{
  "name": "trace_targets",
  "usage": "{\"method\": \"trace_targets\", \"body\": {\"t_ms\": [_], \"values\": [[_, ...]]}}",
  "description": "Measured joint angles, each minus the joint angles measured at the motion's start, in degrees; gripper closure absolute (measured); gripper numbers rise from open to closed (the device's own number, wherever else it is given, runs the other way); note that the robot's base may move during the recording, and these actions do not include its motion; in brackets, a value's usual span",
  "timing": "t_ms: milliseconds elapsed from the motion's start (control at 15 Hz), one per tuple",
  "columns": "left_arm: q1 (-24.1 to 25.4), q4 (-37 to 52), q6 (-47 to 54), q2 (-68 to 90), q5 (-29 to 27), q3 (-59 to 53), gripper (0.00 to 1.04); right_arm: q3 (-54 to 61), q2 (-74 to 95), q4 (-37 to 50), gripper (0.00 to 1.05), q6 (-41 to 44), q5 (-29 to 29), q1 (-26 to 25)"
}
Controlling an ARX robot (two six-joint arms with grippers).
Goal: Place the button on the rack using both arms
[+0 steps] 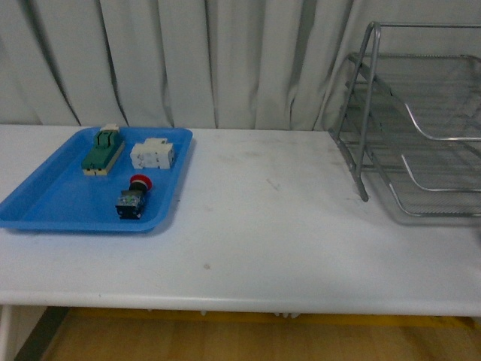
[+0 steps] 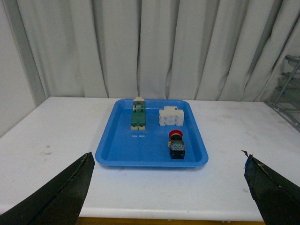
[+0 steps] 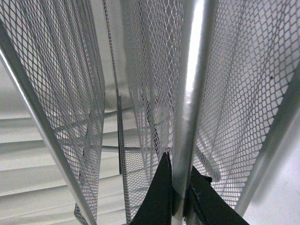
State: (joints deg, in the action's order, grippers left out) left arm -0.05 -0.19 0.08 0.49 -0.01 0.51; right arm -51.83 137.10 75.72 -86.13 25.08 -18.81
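The left end effector [image 2: 167, 157] hangs released, fingers [image 2: 65, 192] spread wide, with the button [image 2: 176, 143] at its 12 o'clock, well apart. The right end effector [image 3: 180, 174] is clenched on a silver tube of the rack [image 3: 188, 70]. The button lies on its side at the 5 o'clock part of a blue tray [image 1: 45, 210], a green-topped block [image 1: 103, 150] and a white block [image 1: 153, 154] beyond it. The tray sits at 9 o'clock on the white desk [image 1: 263, 226], the rack at 3 o'clock. Pale curtains [image 1: 188, 60] close the room behind.
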Motion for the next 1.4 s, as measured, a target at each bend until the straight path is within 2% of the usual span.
{"method": "trace_targets", "body": {"t_ms": [933,1400], "values": [[0.0,0.0,0.0,0.0,0.0,0.0,0.07,19.1,-7.9,1.7,1.01,1.3,3.0,-2.3],[0.0,0.0,0.0,0.0,0.0,0.0,0.07,25.1,-9.6,-0.8,0.18,1.5,4.7,-3.3]]}}
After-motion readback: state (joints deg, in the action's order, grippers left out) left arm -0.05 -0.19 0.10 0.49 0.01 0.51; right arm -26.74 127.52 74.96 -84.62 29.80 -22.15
